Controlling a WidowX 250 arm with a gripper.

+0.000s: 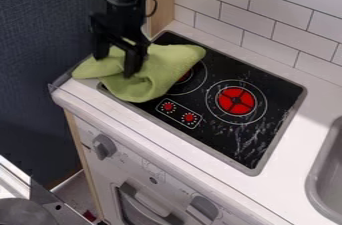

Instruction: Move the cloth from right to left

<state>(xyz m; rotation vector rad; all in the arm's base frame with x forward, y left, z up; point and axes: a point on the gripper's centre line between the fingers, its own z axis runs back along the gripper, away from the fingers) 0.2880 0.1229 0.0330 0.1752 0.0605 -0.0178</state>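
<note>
Green cloth (pixel 157 69) lies directly beneath the hand (pixel 115 66), its narrower end reaching left of the hand towards the bench (pixel 79 89) and its bulk spreading right over the stove top (pixel 220 136), long axis roughly left to right. The hand looks released, its two fingers apart with cloth showing between them (whether a fold is caught at a tip, I cannot tell). Well right of the hand come the burner (pixel 235 100) and the sink (pixel 327 169), so the leftward shift looks nearly done, and rising straight off the cloth seems the likely move.
</note>
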